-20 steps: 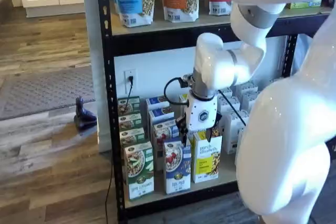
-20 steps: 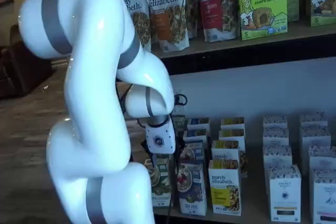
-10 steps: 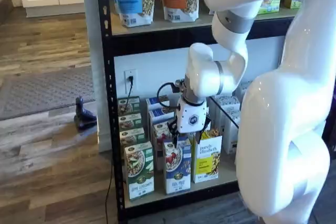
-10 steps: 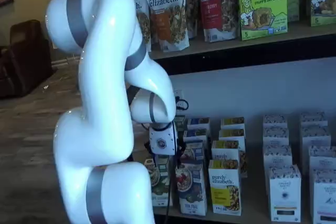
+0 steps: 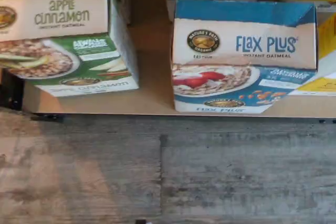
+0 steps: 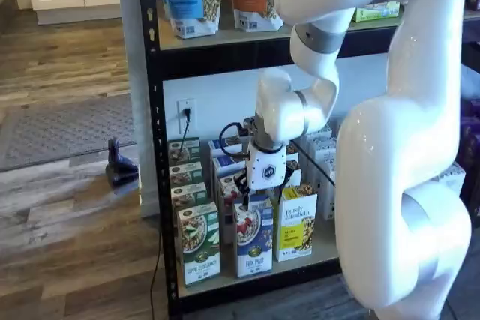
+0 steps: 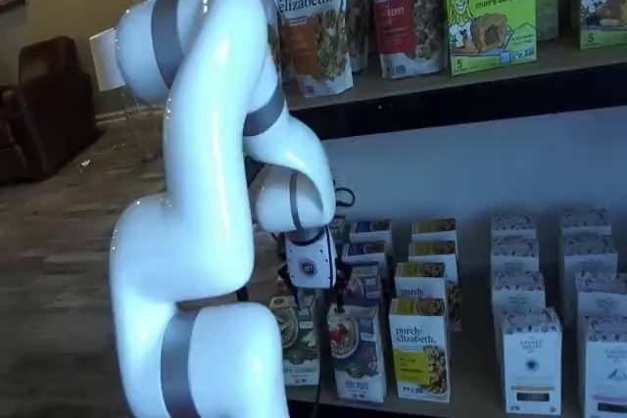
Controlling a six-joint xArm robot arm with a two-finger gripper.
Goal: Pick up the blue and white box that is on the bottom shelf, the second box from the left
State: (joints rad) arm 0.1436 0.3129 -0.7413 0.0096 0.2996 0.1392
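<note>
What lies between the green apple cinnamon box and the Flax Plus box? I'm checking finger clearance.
Only bare board of the bottom shelf shows between the green apple cinnamon box and the blue and white box, in the wrist view.

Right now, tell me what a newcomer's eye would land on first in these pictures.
The big glossy white arm fills the foreground, bending down in front of the rack. Its gripper hangs just above the front blue and white box on the bottom shelf; its fingers are too dark to tell open from shut. In the wrist view that box's "Flax Plus" top sits beside a green "apple cinnamon" box at the board's front edge.
</note>
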